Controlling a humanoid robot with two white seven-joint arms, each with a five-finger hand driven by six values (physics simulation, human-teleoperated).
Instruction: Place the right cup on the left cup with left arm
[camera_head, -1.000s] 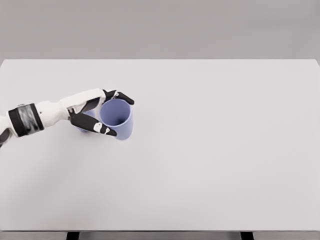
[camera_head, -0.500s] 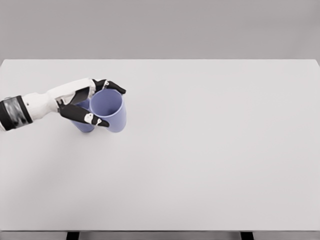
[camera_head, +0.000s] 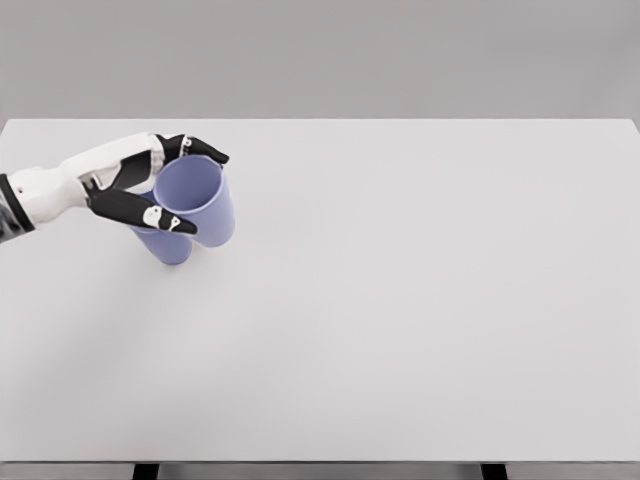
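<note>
1. Now the left hand (camera_head: 150, 190) reaches in from the picture's left edge and is clenched around the held cup (camera_head: 197, 200), with dark fingers (camera_head: 205, 152) curled over the far rim and the thumb pressed against the near side.

2. Gripping at the rim rather than the base seems chosen to keep the lower body of the cup free, so that it can slide down into another cup without the fingers getting trapped.

3. Held this way, the cup tilts with its open mouth facing up and toward the camera, and its base angles down toward the right.

4. Just beside it, to the lower left, stands the second cup (camera_head: 170, 246), the same pale violet; only its lower part shows beneath the thumb and the held cup, and it rests on the surface (camera_head: 420, 300).

5. Whether the two cups touch cannot be told, since they overlap in this view.

6. By my judgement the carrying stage is nearly over: the held cup sits close above and to the right of the standing one but is not yet centred over its mouth.

7. Next, I would expect a small shift to the left, a righting of the tilt, and a lowering before release.

8. One risk is the thumb or the tilted base nudging the standing cup over.

9. No right arm appears.
</note>
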